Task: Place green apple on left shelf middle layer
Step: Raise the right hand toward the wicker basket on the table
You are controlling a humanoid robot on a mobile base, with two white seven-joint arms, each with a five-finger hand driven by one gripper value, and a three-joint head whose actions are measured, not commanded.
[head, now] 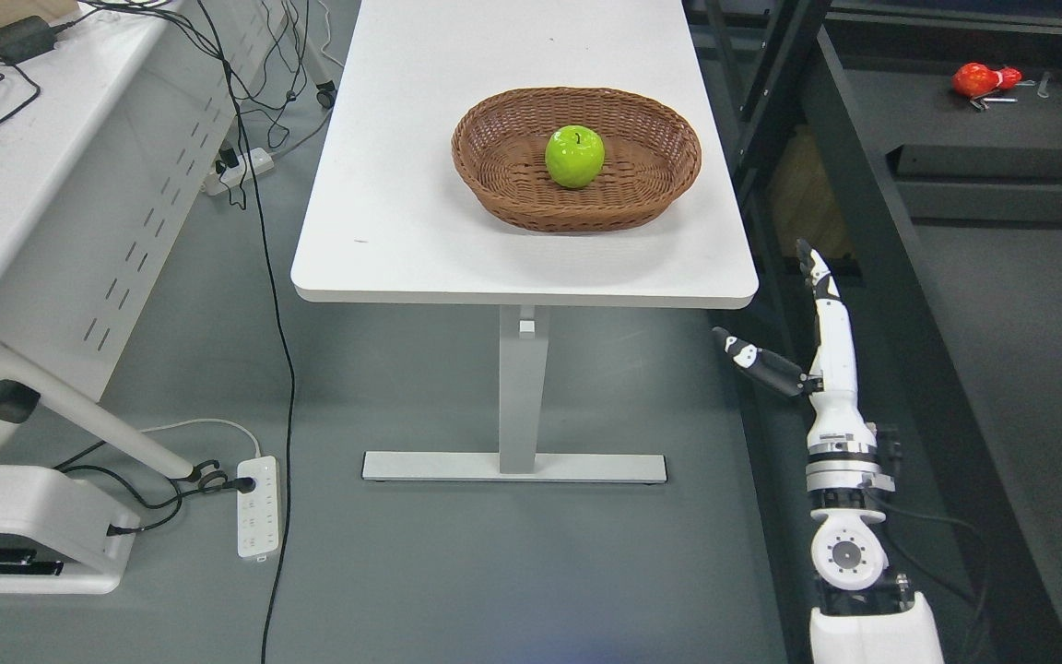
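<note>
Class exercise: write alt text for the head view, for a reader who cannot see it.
A green apple sits in a brown wicker basket on a white table. The right robot hand, fingers open and empty, is raised beside the table's right edge, below its top.

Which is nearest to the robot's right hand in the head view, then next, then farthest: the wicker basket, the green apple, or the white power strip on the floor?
From the right hand:
1. Wicker basket, on the table, up-left.
2. Green apple, inside the basket.
3. White power strip, on the floor, far left.
</note>
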